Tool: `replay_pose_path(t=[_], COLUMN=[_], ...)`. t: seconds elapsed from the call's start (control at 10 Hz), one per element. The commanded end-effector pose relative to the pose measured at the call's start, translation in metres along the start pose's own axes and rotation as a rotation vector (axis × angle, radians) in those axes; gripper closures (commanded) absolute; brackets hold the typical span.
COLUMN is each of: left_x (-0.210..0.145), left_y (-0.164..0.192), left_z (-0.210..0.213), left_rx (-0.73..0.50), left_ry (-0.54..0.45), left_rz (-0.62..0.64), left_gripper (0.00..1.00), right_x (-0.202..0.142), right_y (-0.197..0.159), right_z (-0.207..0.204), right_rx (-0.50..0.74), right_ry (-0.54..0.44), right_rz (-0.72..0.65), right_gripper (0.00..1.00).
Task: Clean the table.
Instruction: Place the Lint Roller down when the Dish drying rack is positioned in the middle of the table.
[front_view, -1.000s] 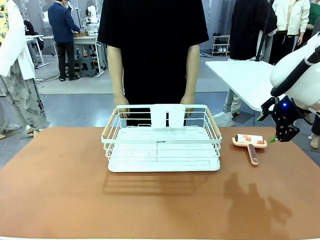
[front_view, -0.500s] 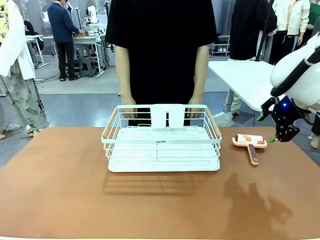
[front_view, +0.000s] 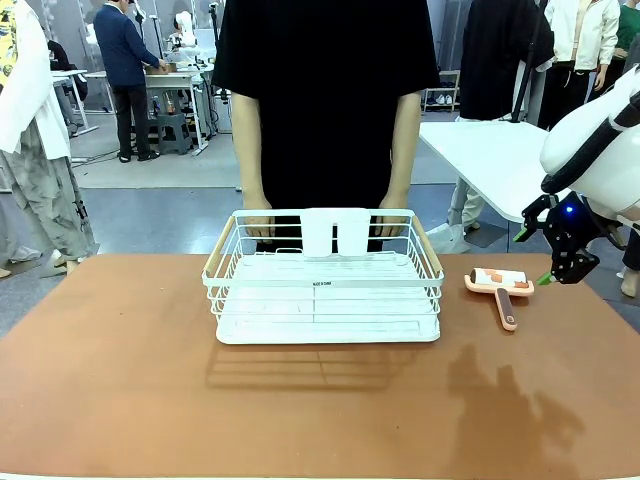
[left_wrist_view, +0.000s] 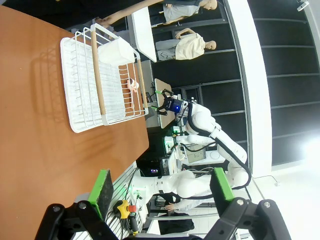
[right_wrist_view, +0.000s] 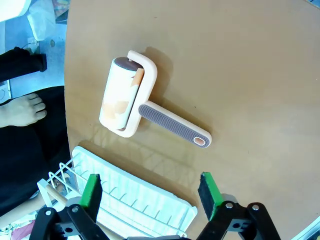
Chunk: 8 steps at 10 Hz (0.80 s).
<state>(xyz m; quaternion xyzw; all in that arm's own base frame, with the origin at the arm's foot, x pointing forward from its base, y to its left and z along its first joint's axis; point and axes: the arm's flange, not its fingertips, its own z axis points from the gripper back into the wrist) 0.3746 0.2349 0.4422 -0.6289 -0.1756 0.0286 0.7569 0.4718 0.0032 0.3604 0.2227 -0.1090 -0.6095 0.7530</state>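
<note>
My front camera is facing across the table (front_view: 120, 400) at the person; my right wrist camera is looking down from above, my left one out sideways — both catching the white rack (left_wrist_view: 95, 75).

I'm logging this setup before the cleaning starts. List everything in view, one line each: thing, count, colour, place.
table: one, reddish-brown, spans the foreground.
wire rack: one, white with wooden handles, centre of the table, far side.
white holder: one, on the rack's far rim.
lint roller: one, peach frame with grey grip, right of the rack, lying flat.
white-topped table: one, behind on the right.
person's hands: two, at the rack's far corners.
right end effector: one, black with green pads, open, above the table beside the roller.
left end effector: one, open.
</note>
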Motion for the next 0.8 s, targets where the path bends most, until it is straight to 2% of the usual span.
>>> replay_pose_path(t=[0.0,0.7], left_x=[-0.0008,-0.0008], left_y=[-0.0009,-0.0009], left_z=[0.0027,0.0027], left_rx=[0.001,0.001], left_ry=[-0.002,-0.002], left_rz=[-0.002,-0.002], left_gripper=[0.0,0.0], right_x=[-0.0006,-0.0006], right_y=[-0.0037,-0.0037], right_z=[-0.0036,-0.0036], right_rx=[0.024,0.024], right_ry=[-0.005,-0.005], right_rz=[0.002,0.002], right_gripper=[0.0,0.0])
